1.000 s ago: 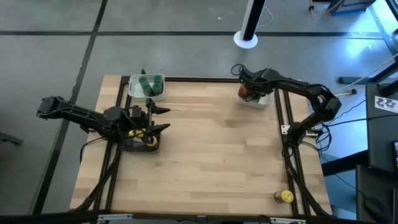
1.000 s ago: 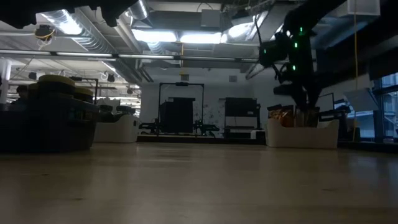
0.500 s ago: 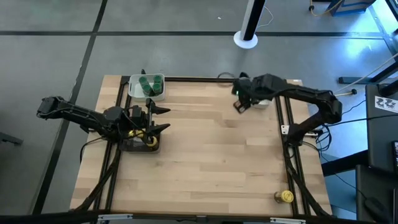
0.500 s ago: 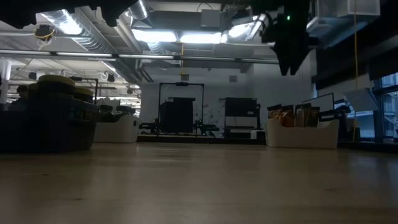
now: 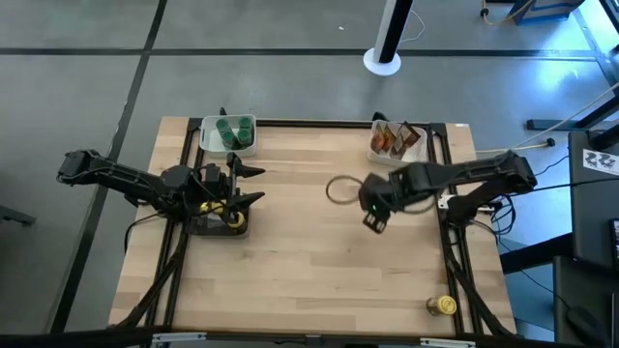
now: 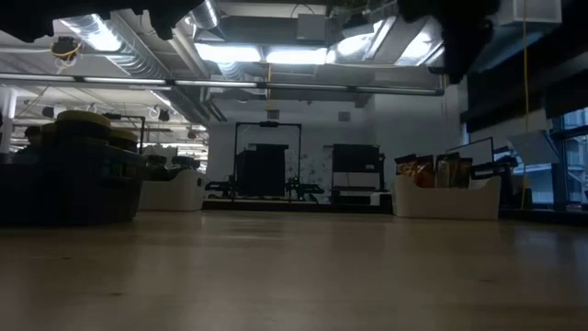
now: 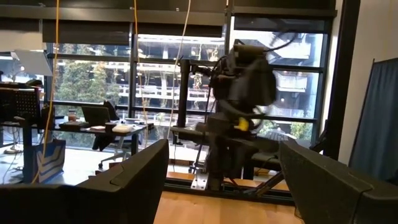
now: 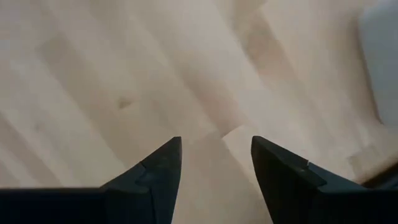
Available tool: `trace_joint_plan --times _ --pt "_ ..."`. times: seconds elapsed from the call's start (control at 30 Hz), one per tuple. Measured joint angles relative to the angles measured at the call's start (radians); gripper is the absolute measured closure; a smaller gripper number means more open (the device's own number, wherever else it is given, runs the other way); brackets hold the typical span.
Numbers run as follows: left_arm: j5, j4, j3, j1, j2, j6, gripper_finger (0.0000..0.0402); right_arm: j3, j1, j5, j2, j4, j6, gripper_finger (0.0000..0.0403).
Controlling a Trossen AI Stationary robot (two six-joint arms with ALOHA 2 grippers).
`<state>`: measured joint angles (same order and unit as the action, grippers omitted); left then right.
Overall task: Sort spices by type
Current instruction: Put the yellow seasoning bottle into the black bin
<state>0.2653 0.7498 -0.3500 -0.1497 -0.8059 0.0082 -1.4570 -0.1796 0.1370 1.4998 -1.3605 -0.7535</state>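
Observation:
Green-lidded jars stand in a white tray at the far left. Brown-orange packets stand upright in a white tray at the far right; the low view shows these packets too. Yellow-lidded jars sit in the dark tray. One yellow-lidded jar lies by the near right corner. My left gripper hovers open over the dark tray. My right gripper hangs open and empty above bare wood right of the table's middle, fingers pointing down.
The table's dark frame rails run along its left and right sides. In the right wrist view a corner of a white tray shows beside the bare boards. The wide wooden middle holds no objects. The left wrist view looks across at the right arm.
My right gripper has risen out of the packet tray at the far right and swung toward the near edge and the table's middle, passing the tray's left side on the way. It now hangs over bare wood. The packets stay in their tray.

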Motion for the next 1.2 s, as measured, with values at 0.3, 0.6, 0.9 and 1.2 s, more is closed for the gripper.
trace_joint_plan --times 0.3,0.6,0.9,1.2 --pt "0.0 0.0 0.0 0.0 0.0 -0.008 0.0114 0.0 -0.125 0.005 0.0 0.118 0.002 0.021" --pt "0.0 0.0 0.0 0.0 0.0 -0.009 0.0114 0.0 -0.122 -0.006 0.002 0.139 -0.051 0.0187" --pt "0.0 0.0 0.0 0.0 0.0 -0.009 0.0114 0.0 -0.128 -0.062 0.002 0.078 -0.113 0.0061" --pt "0.0 -0.001 0.0 0.0 0.0 -0.009 0.0114 0.0 -0.253 -0.094 0.002 0.004 -0.2 0.0018"
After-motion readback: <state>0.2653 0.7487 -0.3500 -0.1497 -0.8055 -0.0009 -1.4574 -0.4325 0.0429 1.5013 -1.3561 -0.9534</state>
